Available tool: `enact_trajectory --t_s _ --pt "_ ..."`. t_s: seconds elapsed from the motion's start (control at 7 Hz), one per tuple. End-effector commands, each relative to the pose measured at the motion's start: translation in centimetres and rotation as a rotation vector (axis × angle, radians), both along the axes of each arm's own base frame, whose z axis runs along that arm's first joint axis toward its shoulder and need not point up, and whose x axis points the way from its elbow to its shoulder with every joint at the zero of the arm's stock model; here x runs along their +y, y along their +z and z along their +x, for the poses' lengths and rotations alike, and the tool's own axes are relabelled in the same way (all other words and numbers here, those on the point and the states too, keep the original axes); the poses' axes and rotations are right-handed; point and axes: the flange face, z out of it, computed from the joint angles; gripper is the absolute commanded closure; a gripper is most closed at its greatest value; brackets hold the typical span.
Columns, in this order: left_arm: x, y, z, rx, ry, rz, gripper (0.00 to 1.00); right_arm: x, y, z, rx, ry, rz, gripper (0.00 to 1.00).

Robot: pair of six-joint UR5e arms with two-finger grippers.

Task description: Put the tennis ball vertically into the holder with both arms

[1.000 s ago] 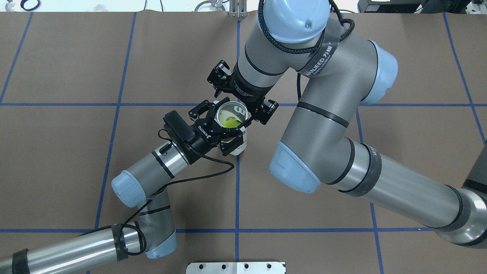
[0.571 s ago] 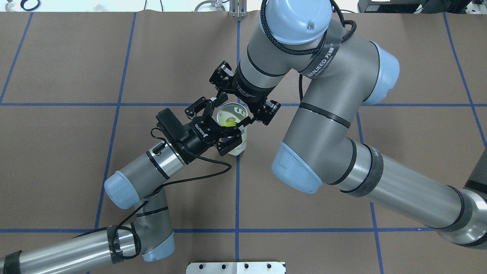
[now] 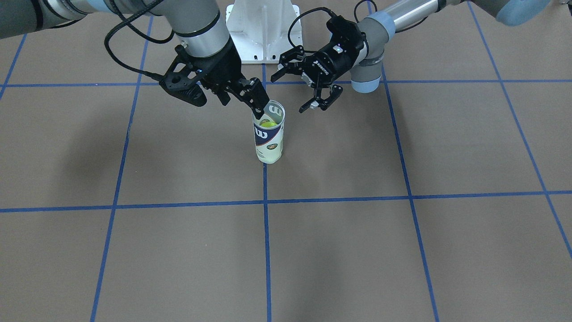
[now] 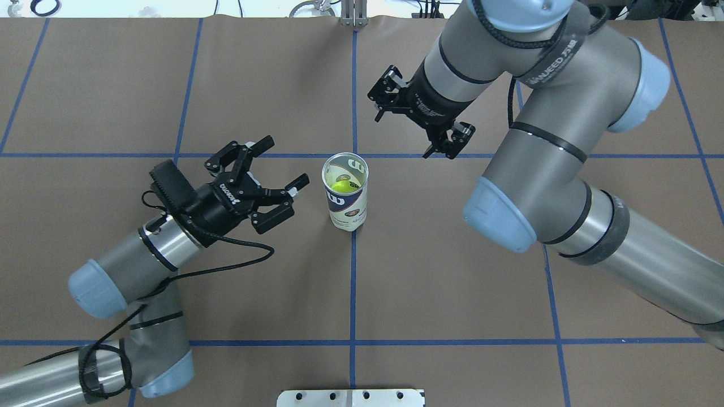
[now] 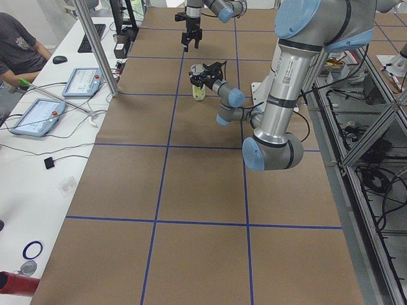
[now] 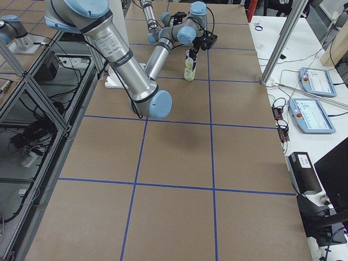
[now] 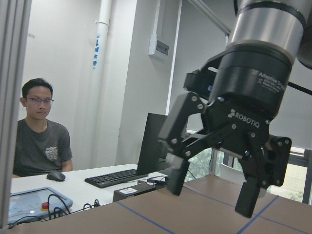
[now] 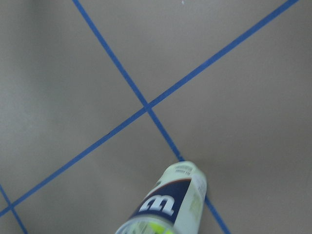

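Note:
The holder, a clear tube with a navy-and-white label, stands upright at the table's middle, held by nothing. A yellow-green tennis ball sits inside it. The holder also shows in the front view and, blurred, in the right wrist view. My left gripper is open and empty, left of the holder and apart from it. My right gripper is open and empty, raised behind and to the right of the holder. In the front view one of its fingertips lines up with the rim. It also shows open in the left wrist view.
Brown paper with blue tape lines covers the table. The white pedestal base stands in front of the holder. A side table with tablets and a seated operator lie beyond the table's far edge.
The left gripper backed away from the holder to the left. The right gripper moved to the right, away from the rim. The holder and ball stayed put.

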Motion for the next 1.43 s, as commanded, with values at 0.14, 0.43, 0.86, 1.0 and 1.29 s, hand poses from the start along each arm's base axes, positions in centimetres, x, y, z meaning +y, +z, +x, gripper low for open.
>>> enact_trajectory --t_s 0.14,0.43,0.86,1.0,1.29 --pt "-3.7 8.8 -7.6 -0.064 -0.068 -0.134 0.18 -5.6 12.1 10.4 0.125 -0.009 0.036 0.01" --pt "-7.8 14.2 -12.6 -0.183 -0.08 -0.216 0.02 -8.9 20.6 16.3 0.227 -0.063 0.067 0.01" --pt "-18.8 17.0 -22.3 -0.514 0.003 -0.52 0.01 -11.0 28.9 21.4 0.316 -0.182 0.128 0.01" --pt "-21.9 16.5 -24.8 -0.566 0.059 -0.648 0.01 -11.5 30.9 23.2 0.329 -0.202 0.147 0.01" --pt "-24.4 18.8 -31.6 -0.584 0.245 -0.949 0.02 -11.2 34.7 26.6 0.343 -0.23 0.186 0.01"
